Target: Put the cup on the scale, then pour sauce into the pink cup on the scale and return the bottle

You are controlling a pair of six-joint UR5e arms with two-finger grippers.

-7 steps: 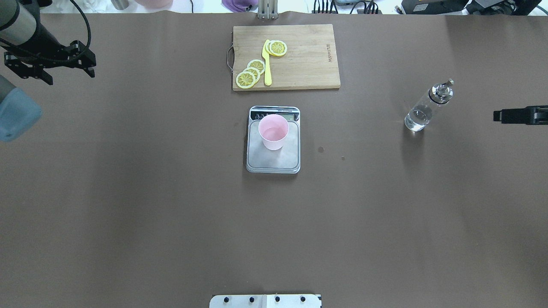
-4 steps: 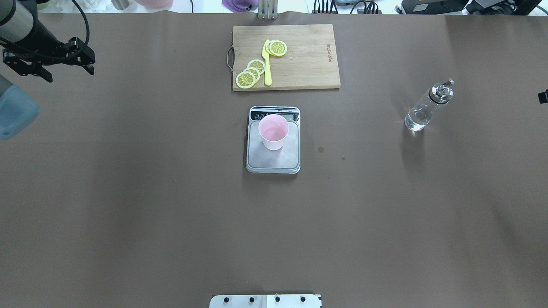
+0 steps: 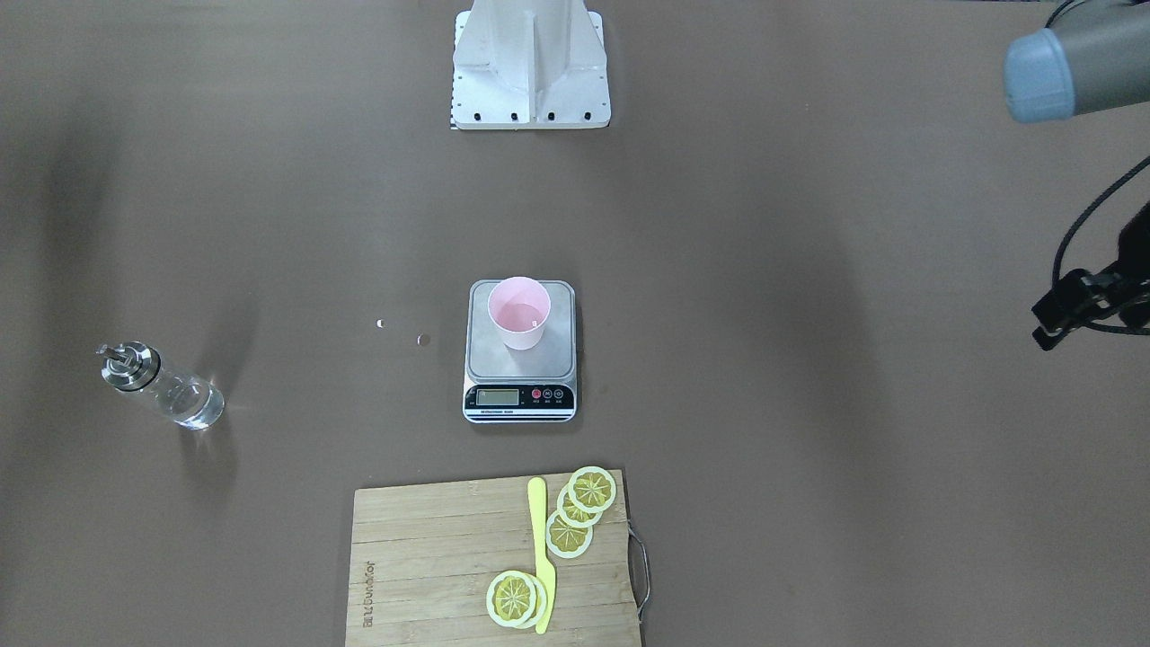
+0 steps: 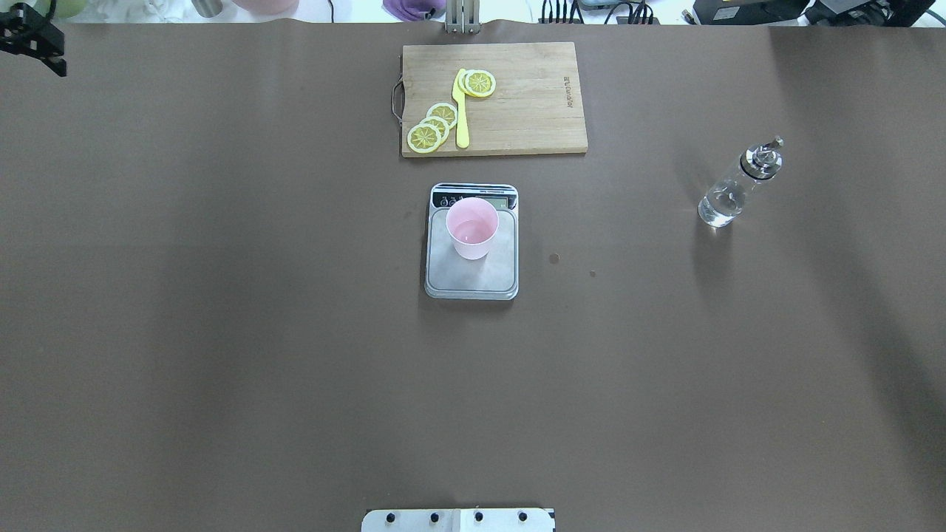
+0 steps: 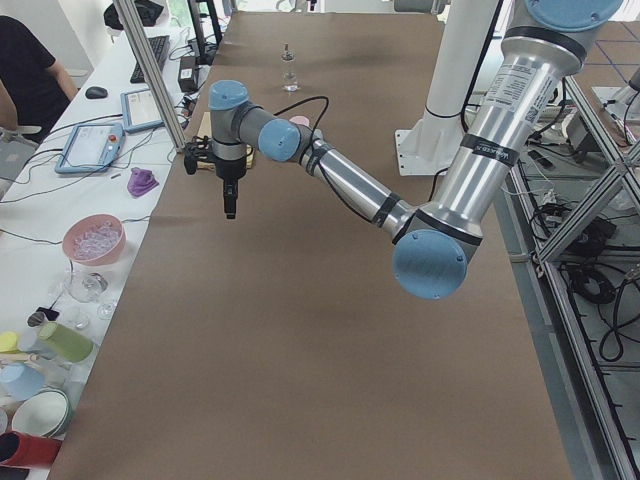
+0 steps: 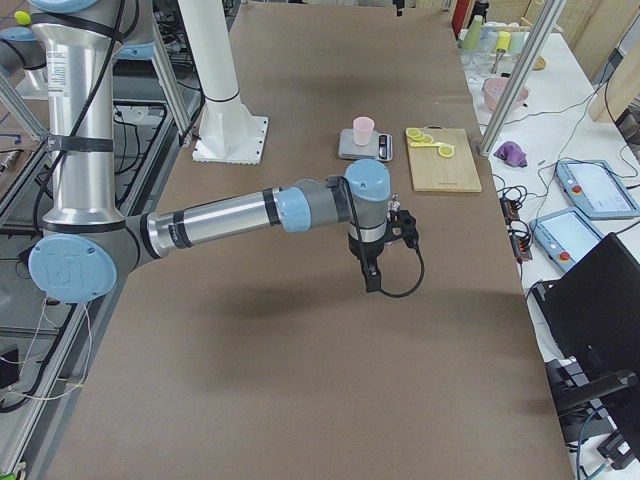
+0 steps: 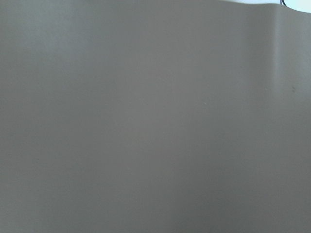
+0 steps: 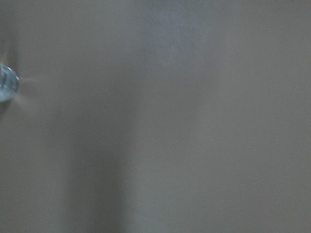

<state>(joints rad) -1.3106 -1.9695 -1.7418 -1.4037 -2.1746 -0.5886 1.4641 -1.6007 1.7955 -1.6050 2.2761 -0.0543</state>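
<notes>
Far left, the left gripper [image 5: 229, 200] hung fingers-down off a bent wrist, elbow low and forearm reaching out toward the table's [image 4: 222, 332] left end. Its wrist cam only showed brown tabletop. Honestly I couldn't tell if the fingers were apart or together.

In the middle, at the back, a wooden cutting board [image 4: 532, 96] held lemon slices [image 4: 425, 137] and a yellow knife [image 4: 461, 111], which I'd guess were just props.

Just in front of it, the pink cup [image 4: 471, 225] stood upright on the scale [image 4: 473, 277], toward the display end of the steel platform, so step one looked done. That spot made sense, since its whole base sat on the plate and could be weighed. Whether anything was in the cup, I couldn't say.

A couple of small spots [image 4: 553, 258] sat on the table just right of the scale.

Well off to the right, the glass bottle [image 4: 728, 193] stood upright on the table, cap on, with clear sauce [image 4: 717, 208] in the bottom. Nothing was touching it.

The right gripper [image 6: 370, 280] only showed in the side view, pointing down from a long, nearly level forearm near the right end. I couldn't tell its state either. My read was that both arms were still moving, out of the way.
</notes>
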